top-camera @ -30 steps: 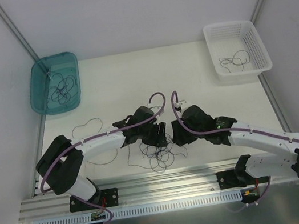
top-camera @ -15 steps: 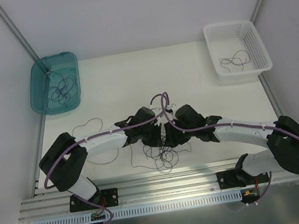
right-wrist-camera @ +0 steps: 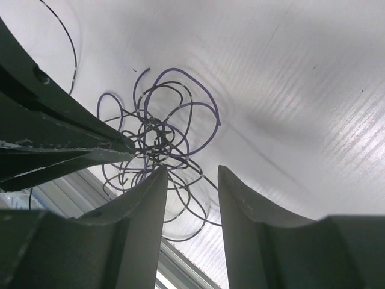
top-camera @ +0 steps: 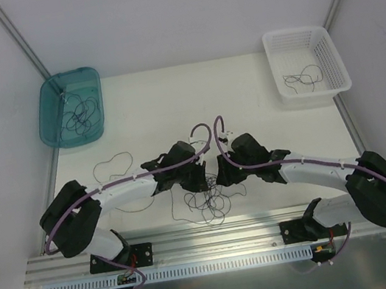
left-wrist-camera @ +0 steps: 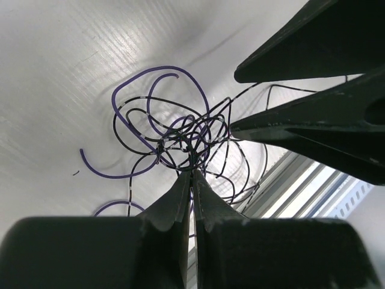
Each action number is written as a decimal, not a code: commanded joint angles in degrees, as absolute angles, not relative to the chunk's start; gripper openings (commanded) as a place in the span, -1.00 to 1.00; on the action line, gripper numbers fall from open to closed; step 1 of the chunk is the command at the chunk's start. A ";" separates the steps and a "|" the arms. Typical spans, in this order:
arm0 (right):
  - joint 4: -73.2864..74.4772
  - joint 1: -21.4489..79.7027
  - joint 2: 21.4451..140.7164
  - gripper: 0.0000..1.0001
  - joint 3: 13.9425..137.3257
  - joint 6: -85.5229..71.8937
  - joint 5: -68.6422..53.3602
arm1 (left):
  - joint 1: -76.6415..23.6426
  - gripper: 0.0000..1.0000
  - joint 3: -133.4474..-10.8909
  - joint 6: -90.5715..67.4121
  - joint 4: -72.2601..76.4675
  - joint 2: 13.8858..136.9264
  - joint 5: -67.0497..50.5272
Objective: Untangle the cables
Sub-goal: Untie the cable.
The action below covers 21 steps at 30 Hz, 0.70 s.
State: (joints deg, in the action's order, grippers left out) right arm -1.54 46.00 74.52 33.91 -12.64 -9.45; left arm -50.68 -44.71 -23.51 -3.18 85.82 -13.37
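Observation:
The cables are a loose tangle of thin dark and purple strands on the white table near its front edge. My left gripper comes at the tangle from the left. In the left wrist view it is shut, its tips pinching strands at the near side of the cables. My right gripper meets it from the right. In the right wrist view it stands open just over the cables, with a few strands crossing the gap between its fingers. Both grippers' tips nearly touch.
A teal bin at the back left holds several dark strands. A white basket at the back right holds one. Loose strands lie on the table behind and in front of the left arm. A metal rail borders the front edge.
My left gripper has shut on strands of the tangle. The right arm has swung left to the tangle, and its jaws have narrowed.

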 commanded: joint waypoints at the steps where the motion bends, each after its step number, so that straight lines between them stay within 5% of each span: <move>1: -4.83 45.79 72.42 -0.17 33.93 -11.25 -10.19 | -51.15 -1.00 -43.86 -22.94 -1.14 81.65 -15.73; 13: -13.62 45.79 72.86 -0.27 32.69 -9.41 -20.64 | -51.15 -1.00 -42.19 -22.15 -0.18 75.85 -17.49; 16: -14.59 45.70 72.60 -0.48 32.17 -9.49 -21.36 | -51.15 -1.00 -41.66 -21.97 -0.18 74.45 -16.96; 18: -14.24 45.70 71.38 -0.93 31.73 -9.49 -20.66 | -51.15 -1.00 -41.05 -21.97 -0.18 72.70 -15.65; 21: -11.35 45.27 67.44 -0.99 30.68 -9.05 -16.71 | -50.98 -1.00 -39.56 -22.59 -0.26 68.84 -10.74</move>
State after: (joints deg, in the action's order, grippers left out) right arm -10.57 45.82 72.55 31.53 -9.98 -18.02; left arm -50.68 -40.62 -23.24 -1.96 73.84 -14.68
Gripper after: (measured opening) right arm 0.018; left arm 0.008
